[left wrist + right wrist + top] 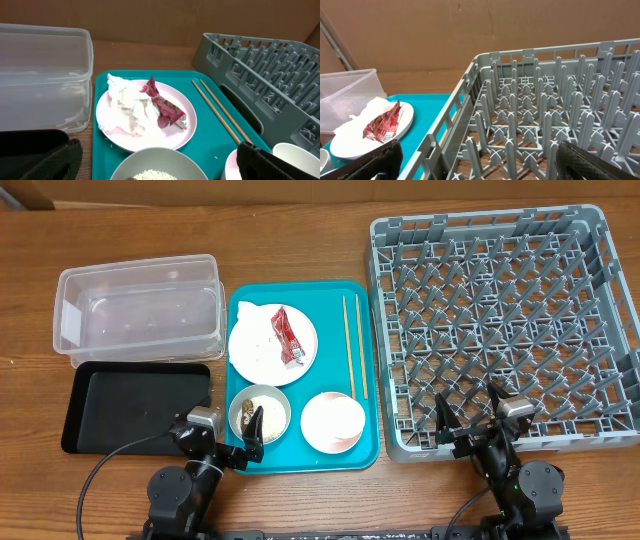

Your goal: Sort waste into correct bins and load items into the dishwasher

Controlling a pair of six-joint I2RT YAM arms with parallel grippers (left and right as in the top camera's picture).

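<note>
A flat teal tray point(335, 375) of smooth plastic is seen in the middle of the wooden table point(300, 240). At its far left a round white plate point(255, 350) is set. On the plate a crumpled white napkin point(127, 102) and a creased, glossy red sauce packet point(162, 106) are laid side by side, touching. Two thin wooden chopsticks point(354, 345) are laid parallel along the tray's right side. At the near edge a pale grey bowl point(155, 159) with white rice grains point(152, 175) in it is placed left of a small pinkish-white bowl point(332, 421).

Left of the teal tray, a clear rectangular tub point(135, 275) with rounded corners is set at the far side and a shallow matt black tray point(130, 405) at the near side. Right of the teal tray a large square grey rack point(505, 320) is found, with a lattice base and rows of upright pegs.

The left gripper point(218, 438) is held spread wide, with nothing between its fingers. Its right finger is seen over the near rim of the pale grey bowl, and the plate lies farther off beyond the bowl. The right gripper point(470, 412) is likewise spread wide and holds nothing. It is held at the rack's near wall toward the left corner, with pegs directly ahead of it.
</note>
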